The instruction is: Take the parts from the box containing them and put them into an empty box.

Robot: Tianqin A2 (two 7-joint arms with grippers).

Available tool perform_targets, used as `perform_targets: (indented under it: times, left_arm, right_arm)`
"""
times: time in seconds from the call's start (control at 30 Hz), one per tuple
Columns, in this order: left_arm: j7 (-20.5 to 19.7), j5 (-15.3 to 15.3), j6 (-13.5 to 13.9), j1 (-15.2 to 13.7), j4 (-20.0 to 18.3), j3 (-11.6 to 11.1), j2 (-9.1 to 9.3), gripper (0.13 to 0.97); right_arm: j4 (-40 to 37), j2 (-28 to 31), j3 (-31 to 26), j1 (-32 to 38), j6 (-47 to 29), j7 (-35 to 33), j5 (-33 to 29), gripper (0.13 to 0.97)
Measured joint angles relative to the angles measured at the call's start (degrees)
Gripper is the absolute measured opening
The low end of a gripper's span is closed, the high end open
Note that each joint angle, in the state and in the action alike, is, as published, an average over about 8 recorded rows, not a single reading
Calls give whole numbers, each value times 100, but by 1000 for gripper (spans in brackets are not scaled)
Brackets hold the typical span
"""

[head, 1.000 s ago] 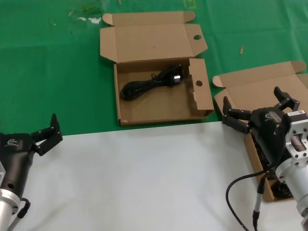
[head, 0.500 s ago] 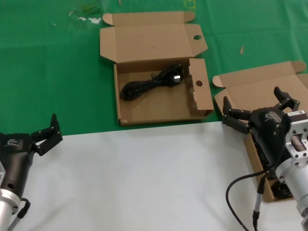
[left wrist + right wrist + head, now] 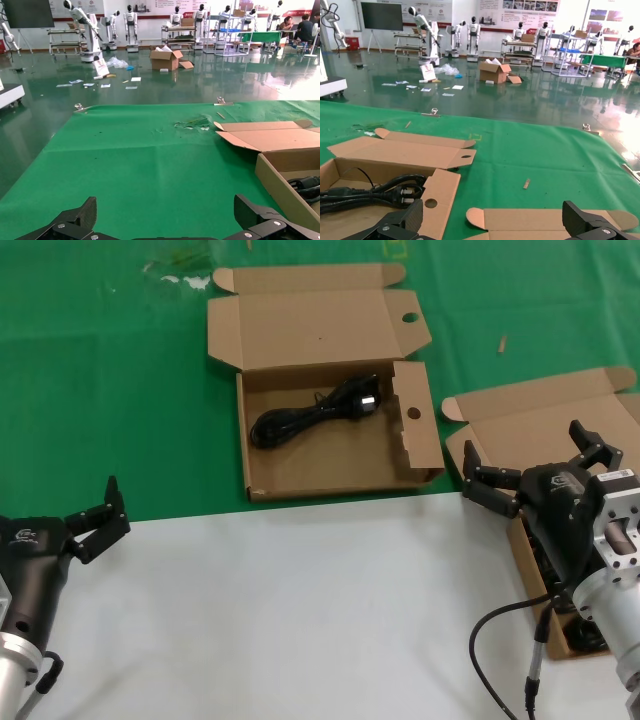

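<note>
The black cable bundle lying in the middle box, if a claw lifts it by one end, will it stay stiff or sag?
The cable bundle would probably sag: it is a loosely coiled cord with curved loops, not a rigid piece. The plug end looks chunkier, so it may hang lower. Loops could snag on the box's holed flap. Both claws, left and right, are open.

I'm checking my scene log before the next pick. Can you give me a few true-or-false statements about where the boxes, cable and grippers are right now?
1. A black power cable lies in the box with round-holed flaps. True.
2. The right gripper is shut on a cable. False: it is open, holding nothing, above the plain-flapped box.
3. The left gripper is inside a box. False: it is open, over the white sheet's edge.
4. Both boxes' lids are open. True.
</note>
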Motion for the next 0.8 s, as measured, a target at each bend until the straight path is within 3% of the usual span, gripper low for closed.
perform_targets:
  times: [0.8]
  left_arm:
    - [0,0,0,0,0,0,0,966]
  right_arm:
    - [0,0,0,0,0,0,0,966]
